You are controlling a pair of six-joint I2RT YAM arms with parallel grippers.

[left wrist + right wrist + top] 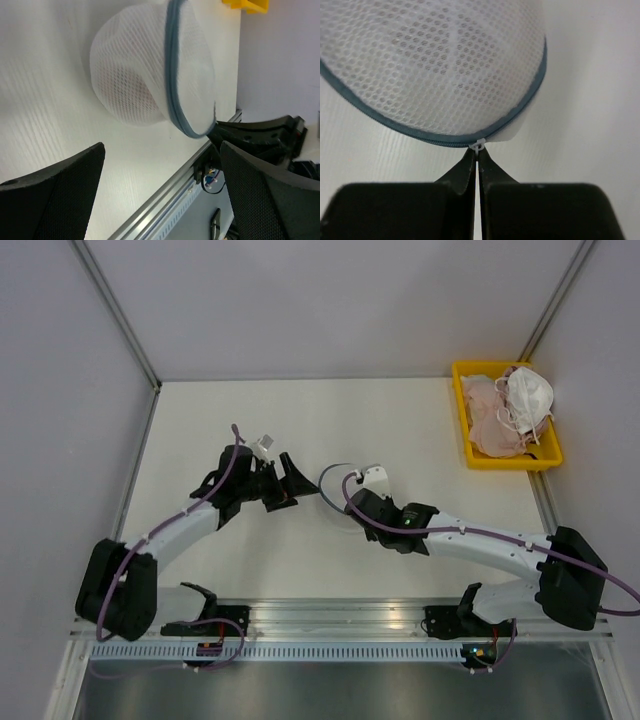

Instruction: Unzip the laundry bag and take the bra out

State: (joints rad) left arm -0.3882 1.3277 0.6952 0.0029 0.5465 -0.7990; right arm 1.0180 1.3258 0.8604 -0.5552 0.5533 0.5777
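Note:
The laundry bag [333, 483] is a white mesh dome with a grey-blue zipper round its rim, on the table between my two grippers. It fills the top of the right wrist view [445, 65], and in the left wrist view [135, 75] a faint pink tint shows through the mesh. The bra itself cannot be made out. My right gripper [347, 496] is shut on the small white zipper pull [479, 145] at the bag's rim. My left gripper [290, 480] is open and empty, a little to the left of the bag, its fingers [60, 190] apart and not touching it.
A yellow tray [510, 465] at the far right holds pale peach-pink garments [485, 410] and a white cupped item with thin straps [527, 395]. A metal rail [340, 615] runs along the near table edge. Grey walls close the back and sides.

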